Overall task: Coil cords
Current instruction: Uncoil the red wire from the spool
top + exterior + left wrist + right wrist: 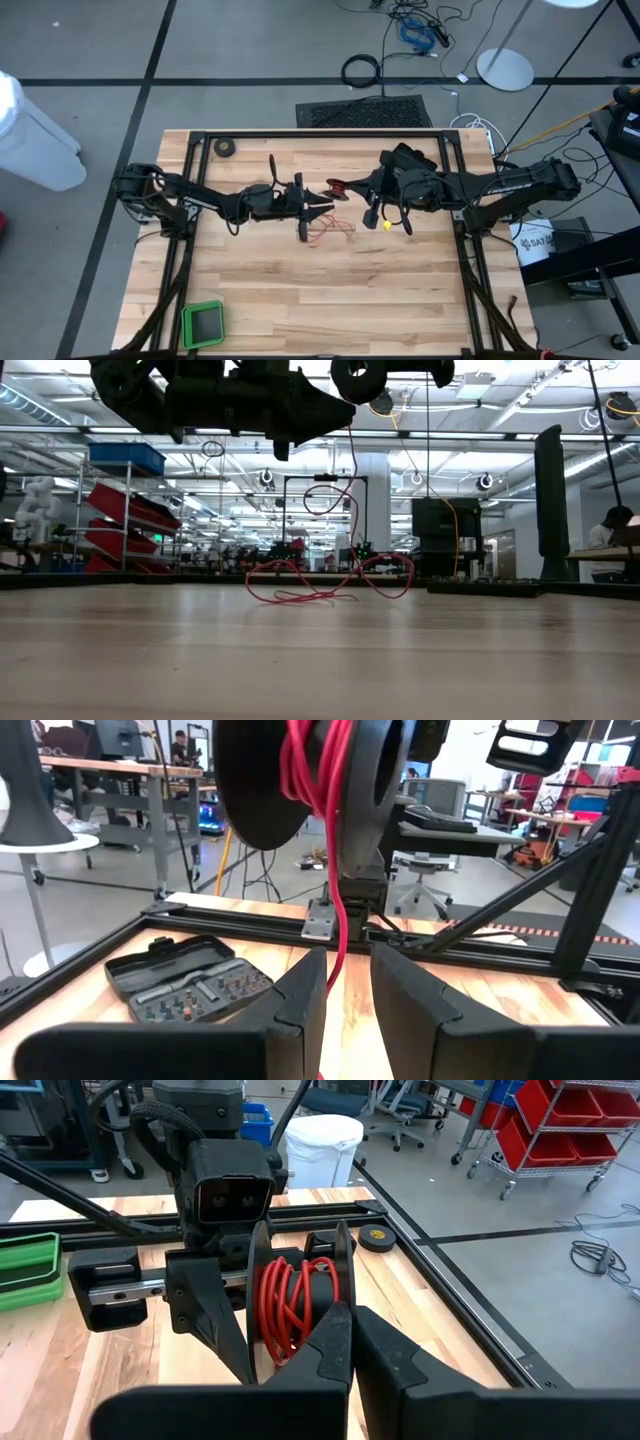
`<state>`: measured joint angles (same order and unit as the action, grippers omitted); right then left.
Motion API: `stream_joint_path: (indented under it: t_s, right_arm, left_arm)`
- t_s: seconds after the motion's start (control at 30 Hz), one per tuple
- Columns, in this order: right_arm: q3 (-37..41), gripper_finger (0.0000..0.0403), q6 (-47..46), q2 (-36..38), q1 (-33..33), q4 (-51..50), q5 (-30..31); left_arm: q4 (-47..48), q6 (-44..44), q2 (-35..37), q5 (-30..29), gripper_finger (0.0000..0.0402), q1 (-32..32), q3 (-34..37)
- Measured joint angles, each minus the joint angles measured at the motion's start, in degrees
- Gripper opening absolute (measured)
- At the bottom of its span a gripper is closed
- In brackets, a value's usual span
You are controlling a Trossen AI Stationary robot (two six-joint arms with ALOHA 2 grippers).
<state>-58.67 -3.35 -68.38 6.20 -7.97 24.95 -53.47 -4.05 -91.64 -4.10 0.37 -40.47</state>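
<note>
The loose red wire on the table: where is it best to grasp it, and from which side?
Probably grip the red wire on its slack strand hanging below the reel, coming from the side; the tangle lying flat on the table offers thin, low loops.

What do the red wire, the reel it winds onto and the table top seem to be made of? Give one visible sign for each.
Red wire: probably plastic-sheathed; smooth glossy red, bending in loose loops.
Reel: likely hard black plastic; thin, stiff flanges with a matte sheen.
Table top: wood, seemingly butcher-block; pale planks showing grain and seams.
</note>
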Motion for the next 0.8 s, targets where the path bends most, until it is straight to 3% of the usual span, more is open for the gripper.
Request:
stream_joint_path:
  t_s: [0.8]
  right_arm:
    - [0.0, 0.0000, 0.0, 0.0, 0.0, -0.2, 0.0]
  left_arm:
    - [-0.2, -1.4, -4.3, 0.7, 0.0086, 0.1, -2.6]
